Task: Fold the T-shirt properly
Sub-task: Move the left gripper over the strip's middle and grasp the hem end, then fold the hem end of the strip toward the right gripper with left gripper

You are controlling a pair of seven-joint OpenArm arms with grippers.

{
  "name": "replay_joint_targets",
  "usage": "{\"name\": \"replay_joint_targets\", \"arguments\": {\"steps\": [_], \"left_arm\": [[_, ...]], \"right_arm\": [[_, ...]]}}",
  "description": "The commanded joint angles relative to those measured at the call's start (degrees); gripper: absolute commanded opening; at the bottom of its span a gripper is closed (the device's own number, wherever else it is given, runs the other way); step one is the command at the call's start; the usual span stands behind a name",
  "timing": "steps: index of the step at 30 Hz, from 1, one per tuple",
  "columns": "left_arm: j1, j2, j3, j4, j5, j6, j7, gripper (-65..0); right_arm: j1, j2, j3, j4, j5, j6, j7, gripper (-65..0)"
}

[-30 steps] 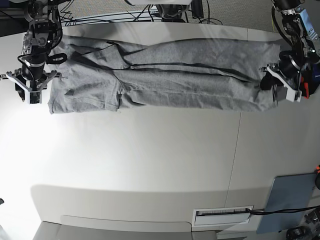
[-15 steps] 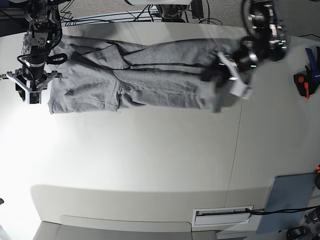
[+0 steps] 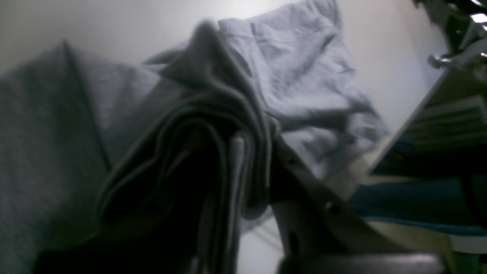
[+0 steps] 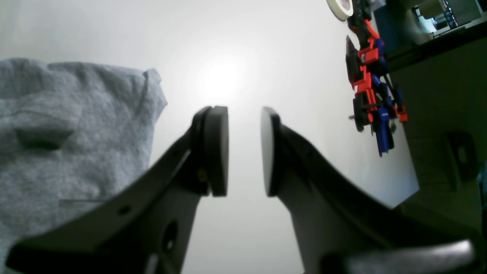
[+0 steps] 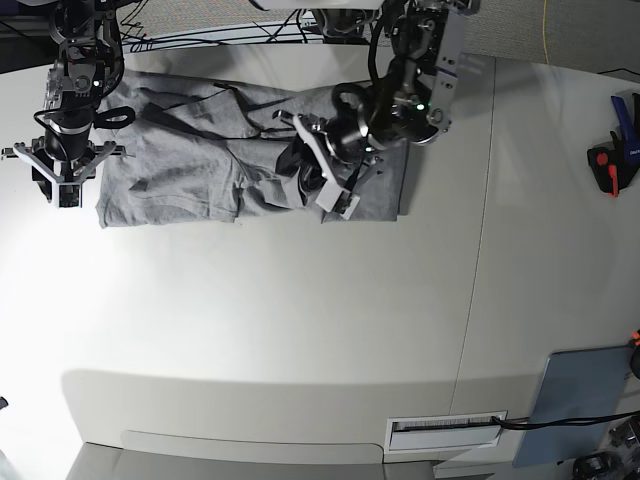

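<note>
The heather-grey T-shirt [image 5: 190, 165] lies across the back of the white table, its right end doubled over to the left. My left gripper [image 5: 320, 178] hangs over the shirt's middle, shut on a bunch of the T-shirt's [image 3: 213, 125] layered edge; the cloth hides the fingertips in the left wrist view. At the shirt's left end my right gripper [image 5: 62, 185] stands open. In the right wrist view the right gripper [image 4: 243, 152] has nothing between its pads, with bare table below and the T-shirt [image 4: 57, 133] just to the left.
A red and blue clamp [image 5: 610, 160] lies at the table's right edge, and other clamps are seen in the right wrist view. A grey-blue pad [image 5: 580, 400] sits front right, beside a white labelled strip [image 5: 445, 430]. Cables run behind the table.
My left gripper has swept left from the table's right side to the shirt's middle, dragging the shirt's right end over the rest. The right arm has stayed put.
</note>
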Motion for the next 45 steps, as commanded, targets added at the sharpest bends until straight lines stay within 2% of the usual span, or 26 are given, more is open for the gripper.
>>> {"name": "replay_joint_targets", "arguments": {"steps": [1, 6, 7, 9, 10, 11, 14, 17, 21, 24, 26, 29, 31, 34, 37, 41, 42, 45], "left_arm": [[-0.7, 0.6, 0.7, 0.9, -0.6, 0.2, -1.8, -65.0], [-1.0, 0.6, 1.0, 0.9, 0.0, -0.2, -1.8, -65.0], [-1.0, 0.5, 1.0, 0.9, -0.3, -0.9, -1.8, -60.1], [-1.0, 0.6, 1.0, 0.9, -2.1, -4.5, -1.8, -41.3], [-1.0, 0.6, 1.0, 0.9, -3.8, -6.2, -2.2, -34.0], [-1.0, 0.6, 1.0, 0.9, -5.6, -7.8, -2.8, -31.5], [-1.6, 0.6, 1.0, 0.9, -9.2, -11.7, -4.5, -31.5], [-3.3, 0.5, 0.6, 0.9, -9.1, -12.4, -4.2, -31.5], [-4.8, 0.1, -2.4, 1.0, -6.3, -15.7, 0.0, -31.6], [-4.8, 0.1, -5.6, 1.0, -6.1, -21.7, 4.8, -31.7], [-4.8, -0.8, -6.8, 1.0, -9.2, -25.9, 8.6, -31.7], [-4.3, -4.0, -6.5, 1.4, -17.7, -29.9, 12.9, -31.8], [-3.4, -5.8, -5.9, 2.2, -20.8, -29.9, 14.5, -31.8], [-1.4, -7.9, -3.9, 3.2, -21.2, -29.9, 14.4, -31.9], [0.5, -9.0, -0.4, 3.2, -16.0, -29.9, 13.2, -32.0], [2.6, -10.7, 5.4, 3.2, 2.6, -29.9, 1.3, -32.0], [2.7, -11.3, 6.9, 3.2, 7.2, -29.2, -1.4, -32.0], [2.4, -13.3, 11.4, 3.2, 20.5, -22.9, -5.2, -32.0]], "right_arm": [[0.3, 0.8, 0.5, 0.8, -1.0, -0.7, 0.9, -49.7], [0.3, 0.8, 0.5, 0.8, -1.0, -0.7, 0.9, -49.7], [0.3, 0.8, 0.5, 0.8, -1.0, -0.7, 0.9, -49.7], [0.3, 0.8, 0.5, 0.8, -1.0, -0.7, 0.9, -49.7], [0.3, 0.8, 0.5, 0.8, -0.9, -0.7, 0.9, -49.7], [0.3, 0.8, 0.5, 0.8, -0.9, -0.7, 0.9, -49.7], [0.3, 0.8, 0.5, 0.8, -0.9, -0.7, 0.8, -49.7], [0.3, 0.8, 0.5, 0.8, -1.0, -0.7, 0.9, -49.7], [0.3, 0.8, 0.5, 0.8, -0.9, -0.7, 0.9, -49.7], [0.3, 0.8, 0.5, 0.8, -0.9, -0.7, 0.9, -49.7], [0.3, 0.8, 0.5, 0.8, -0.9, -0.7, 0.9, -49.7], [0.3, 0.8, 0.5, 0.8, -0.8, -0.7, 1.1, -49.7], [0.3, 0.8, 0.5, 0.8, -0.7, -0.7, 1.1, -49.7], [0.3, 0.8, 0.5, 0.8, -0.5, -0.7, 1.1, -49.7], [0.3, 0.8, 0.5, 0.8, -0.5, -0.7, 1.1, -49.7], [0.3, 0.8, 0.5, 0.8, -0.5, -0.7, 1.0, -49.7], [0.3, 0.8, 0.5, 0.8, -0.5, -0.7, 0.9, -49.7], [0.3, 0.8, 0.5, 0.8, -0.5, -0.7, 0.9, -49.7]]}}
